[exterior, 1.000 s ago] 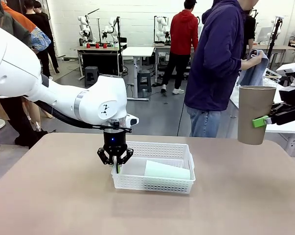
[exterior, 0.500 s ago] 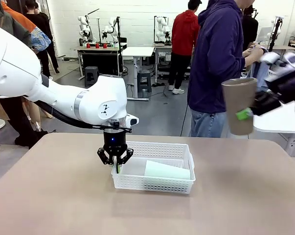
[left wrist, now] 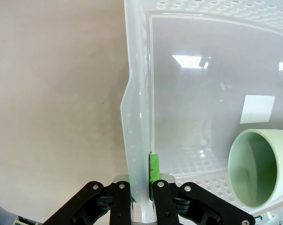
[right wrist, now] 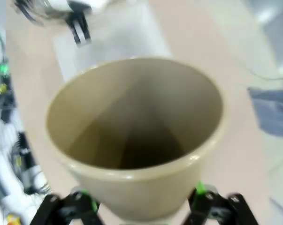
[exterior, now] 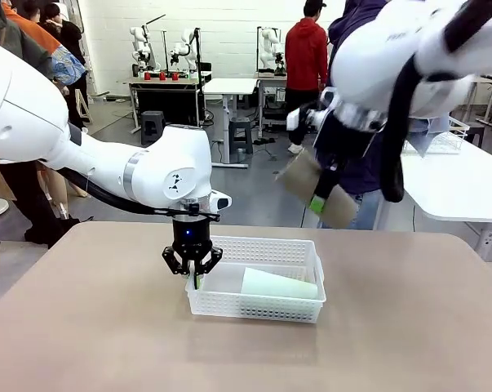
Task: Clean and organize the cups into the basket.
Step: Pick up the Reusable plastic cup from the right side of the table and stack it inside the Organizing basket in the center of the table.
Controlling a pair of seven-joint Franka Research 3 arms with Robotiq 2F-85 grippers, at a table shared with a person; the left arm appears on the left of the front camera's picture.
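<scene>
The white mesh basket (exterior: pixel 262 249) sits mid-table with the mint green cup (exterior: pixel 280 285) lying on its side in its right half. My left gripper (exterior: pixel 193 263) is shut on the basket's left wall, and the left wrist view shows its pads clamping that wall (left wrist: pixel 137 140) beside the mint cup's open mouth (left wrist: pixel 256 168). The brown cup (exterior: pixel 299 175) hangs tilted in the air above and behind the basket's right end, with my right gripper (exterior: pixel 319 201) shut on it. From the right wrist, the brown cup's mouth (right wrist: pixel 136 136) faces the camera, with my right gripper (right wrist: pixel 142 206) closed around its body.
A person in a dark blue hoodie (exterior: pixel 364 175) stands at the far edge, mostly behind my right arm. A white side table (exterior: pixel 458 188) stands at right. Bare tabletop (exterior: pixel 90 327) lies all around the basket.
My right arm has swung from the right edge in toward the middle, carrying the brown cup leftward and tilting it. The left gripper and the basket have stayed still.
</scene>
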